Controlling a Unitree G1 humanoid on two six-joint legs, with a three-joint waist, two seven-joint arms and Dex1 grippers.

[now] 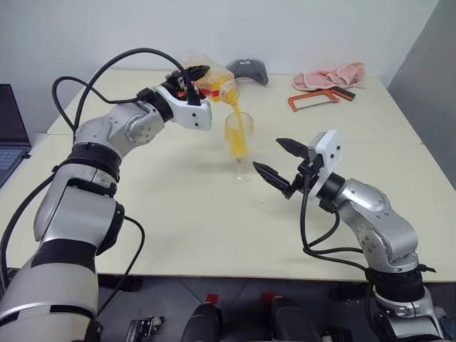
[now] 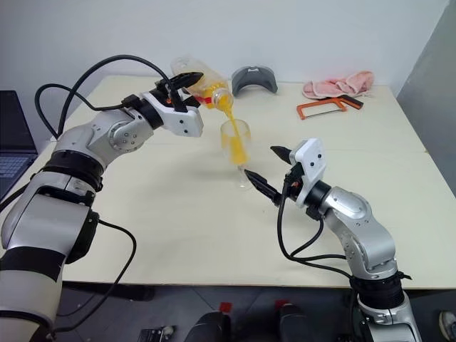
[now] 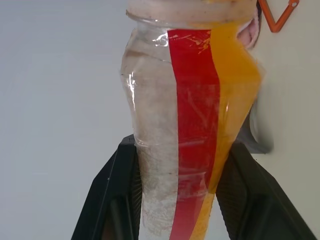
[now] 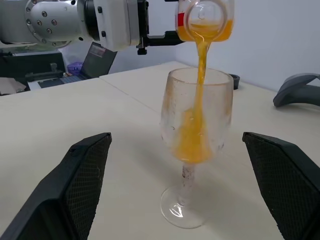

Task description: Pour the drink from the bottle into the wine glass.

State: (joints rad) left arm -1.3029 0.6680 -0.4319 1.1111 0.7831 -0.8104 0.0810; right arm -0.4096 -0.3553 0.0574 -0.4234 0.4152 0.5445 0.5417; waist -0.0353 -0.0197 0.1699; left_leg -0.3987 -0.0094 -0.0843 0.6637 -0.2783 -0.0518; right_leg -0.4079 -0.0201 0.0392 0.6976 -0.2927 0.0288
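My left gripper (image 1: 194, 80) is shut on the bottle (image 1: 209, 84), a clear plastic one with a red stripe (image 3: 194, 125), tipped mouth-down above the wine glass (image 1: 240, 146). The orange drink (image 4: 200, 65) runs in a stream from the uncapped bottle mouth (image 4: 204, 17) into the bowl, which holds orange liquid (image 4: 192, 142) at its bottom. The wine glass stands upright on the table, foot (image 4: 182, 210) flat. My right gripper (image 1: 276, 158) is open just right of the glass, its fingers (image 4: 85, 175) pointing at the glass and short of it.
A laptop (image 1: 11, 132) sits at the far left edge. At the table's far side lie a grey curved object (image 1: 249, 70), an orange-framed hacksaw (image 1: 317, 100) and a pink cloth (image 1: 329, 75). The cream table (image 1: 178, 214) extends toward me in front of the glass.
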